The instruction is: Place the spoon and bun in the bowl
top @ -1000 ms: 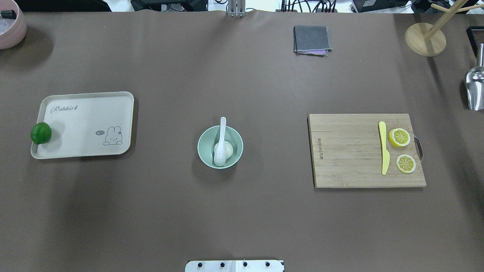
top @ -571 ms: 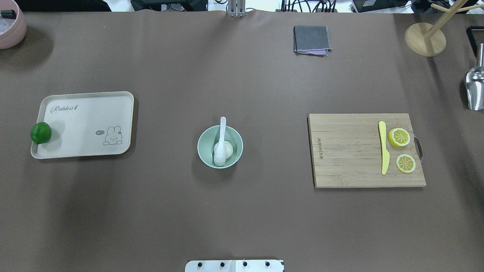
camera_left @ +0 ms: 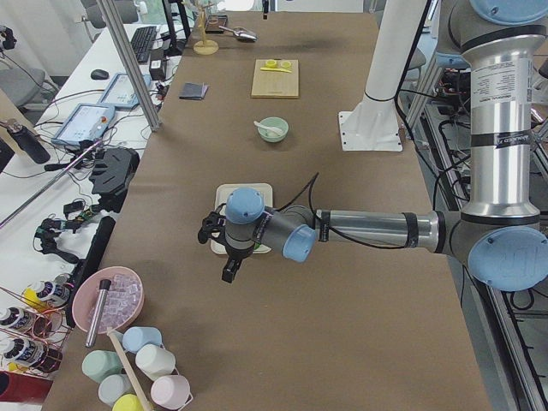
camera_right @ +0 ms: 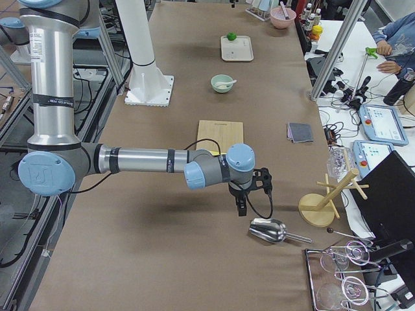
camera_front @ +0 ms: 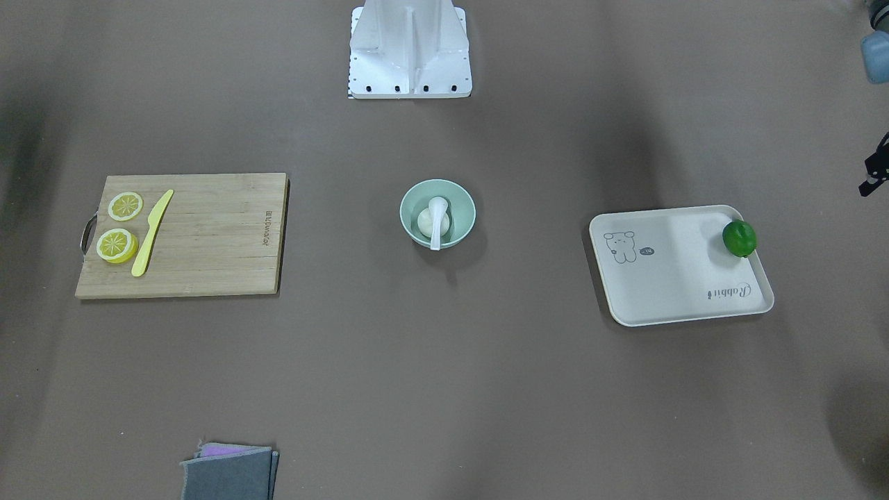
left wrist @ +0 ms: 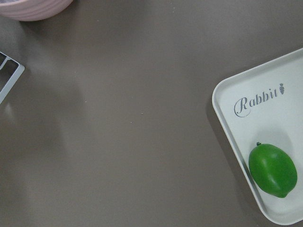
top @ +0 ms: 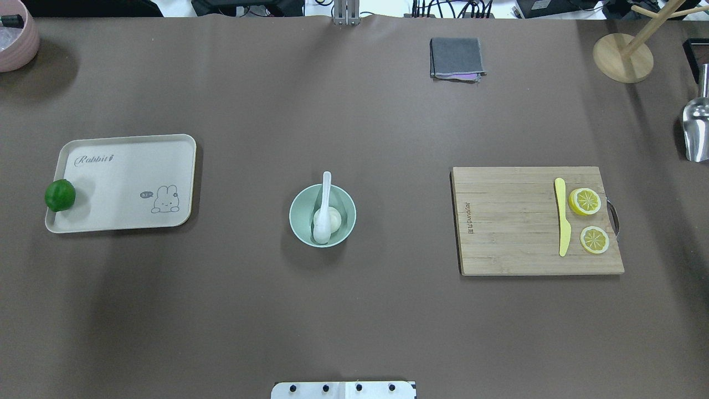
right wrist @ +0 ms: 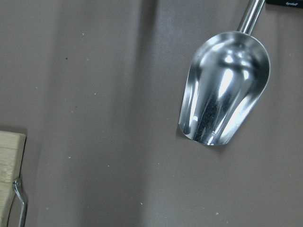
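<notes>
Left gripper (camera_left: 228,267) and right gripper (camera_right: 243,206), both open and empty, hang well apart from centre-frame bowl (top: 298,215), where spoon (top: 324,204) lies across bun (top: 334,219), handle toward overhead frame top, neither arm nearer, task judged complete.

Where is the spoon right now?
In the overhead view the spoon lies in the bowl with the bun, mid-table between tray and cutting board, handle over the far rim.
</notes>
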### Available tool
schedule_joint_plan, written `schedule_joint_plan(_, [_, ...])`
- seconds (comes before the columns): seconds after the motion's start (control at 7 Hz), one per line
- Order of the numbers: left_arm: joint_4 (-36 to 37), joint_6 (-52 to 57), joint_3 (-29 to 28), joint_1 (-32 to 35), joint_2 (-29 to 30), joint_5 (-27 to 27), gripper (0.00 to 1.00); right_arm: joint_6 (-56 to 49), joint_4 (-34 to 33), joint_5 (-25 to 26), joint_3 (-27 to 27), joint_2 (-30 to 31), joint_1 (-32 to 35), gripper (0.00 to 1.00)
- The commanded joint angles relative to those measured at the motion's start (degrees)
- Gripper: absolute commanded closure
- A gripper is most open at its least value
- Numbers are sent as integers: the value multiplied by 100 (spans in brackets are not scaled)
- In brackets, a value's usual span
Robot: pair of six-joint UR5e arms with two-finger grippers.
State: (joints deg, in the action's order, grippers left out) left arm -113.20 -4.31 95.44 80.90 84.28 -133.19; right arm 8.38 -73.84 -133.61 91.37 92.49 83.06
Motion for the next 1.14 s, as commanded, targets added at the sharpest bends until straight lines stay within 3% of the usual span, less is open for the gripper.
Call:
schedule_joint_plan(0.0, [-9,0,36,-4,-52,-14,1,-12,45,-59,-23,67,-9,0])
schedule_joint_plan(0.43, [-26,0,36,-4,-52,4,1,-73,36,-593,-58,58,0,0])
schedule_joint_plan(1.0, [-26,0,19,-4,-26,21,1,-73,36,-613,-41,76,-9,0])
